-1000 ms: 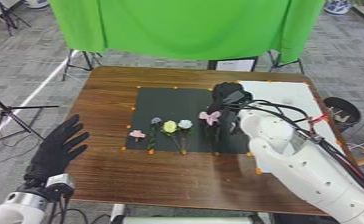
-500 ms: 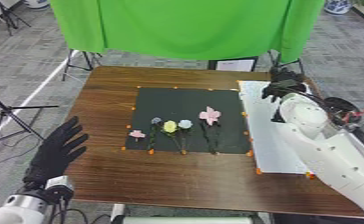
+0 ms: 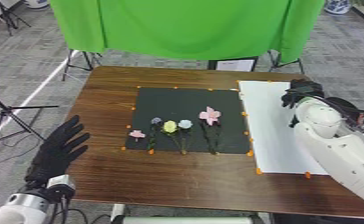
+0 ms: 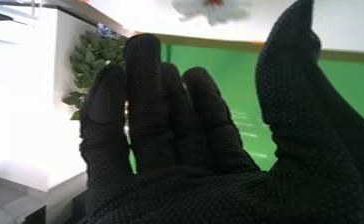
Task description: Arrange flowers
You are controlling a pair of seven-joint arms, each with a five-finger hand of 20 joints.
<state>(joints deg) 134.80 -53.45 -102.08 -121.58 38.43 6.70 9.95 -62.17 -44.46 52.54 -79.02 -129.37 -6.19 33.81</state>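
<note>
We're drawing our right hand (image 3: 306,90), fingers straight and empty, farther from the pink flower (image 3: 209,115), apparently leaving it placed.

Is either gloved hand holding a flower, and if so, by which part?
Nothing is held: the right hand and the left hand are both open and empty.

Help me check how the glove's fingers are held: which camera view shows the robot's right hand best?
The right wrist view: it shows the right hand close up, with its straight fingers and thumb easy to make out. The head view shows it small and from above, near the far right corner of the white sheet.
</note>
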